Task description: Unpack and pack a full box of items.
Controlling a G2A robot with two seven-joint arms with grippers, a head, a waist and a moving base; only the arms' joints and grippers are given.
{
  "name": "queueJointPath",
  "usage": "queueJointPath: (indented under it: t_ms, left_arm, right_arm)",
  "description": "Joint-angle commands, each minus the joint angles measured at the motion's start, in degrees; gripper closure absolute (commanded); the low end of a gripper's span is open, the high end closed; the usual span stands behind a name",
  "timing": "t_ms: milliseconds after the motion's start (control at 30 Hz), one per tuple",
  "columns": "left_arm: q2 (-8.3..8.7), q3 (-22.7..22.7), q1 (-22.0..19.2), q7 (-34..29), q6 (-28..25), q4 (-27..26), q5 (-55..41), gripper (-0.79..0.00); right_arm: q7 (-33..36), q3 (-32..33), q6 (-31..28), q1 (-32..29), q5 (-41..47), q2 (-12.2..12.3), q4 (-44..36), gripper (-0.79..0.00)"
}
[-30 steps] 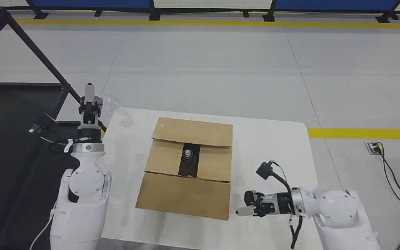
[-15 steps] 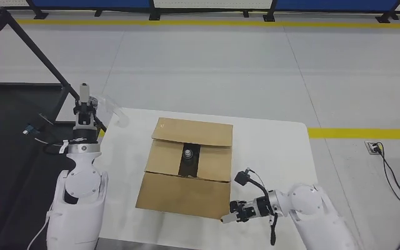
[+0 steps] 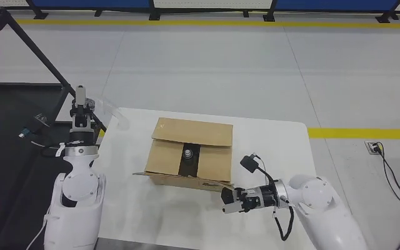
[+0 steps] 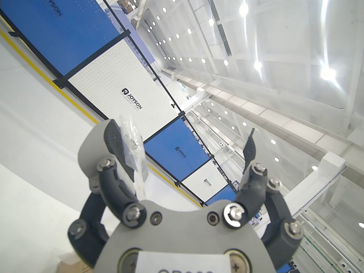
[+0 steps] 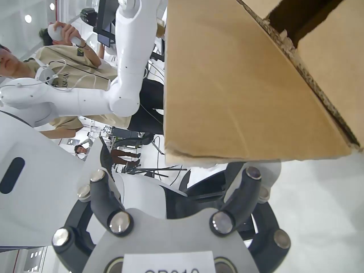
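Your right gripper, fingers spread, has one finger under the raised near flap of the brown cardboard box. Lift at the flap's free edge, evenly, so the crease bends and not the corner. Left of the box, your raised left gripper is spread, with a clear plastic packet clinging to one pad. The dark item in the box's gap is hard to identify.

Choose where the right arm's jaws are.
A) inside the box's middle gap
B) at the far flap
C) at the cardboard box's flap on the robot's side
C: the right gripper, jaws open, sits at a corner of the raised near flap of the cardboard box.
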Motion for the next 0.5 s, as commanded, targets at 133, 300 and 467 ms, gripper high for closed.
queueJointPath:
  t_ms: [133,300,467]
  left_arm:
    - [0.10,-0.9,1.2,0.1,0.0,-1.0,-0.4,-0.785]
    - [0.10,-1.0,1.5,0.2,0.2,-1.4,-0.5,-0.785]
    - [0.08,-0.9,1.9,0.2,0.0,-1.8,-0.6,-0.785]
  right_arm:
    - [-7.2,-1.7,-0.2,4.8,1.1,-0.4,5.2,-0.785]
    - [-20.5,-4.6,4.7,8.3,-6.1,-1.5,6.9,-0.785]
    - [-33.5,-8.5,11.2,11.7,-13.3,-2.8,9.7,-0.785]
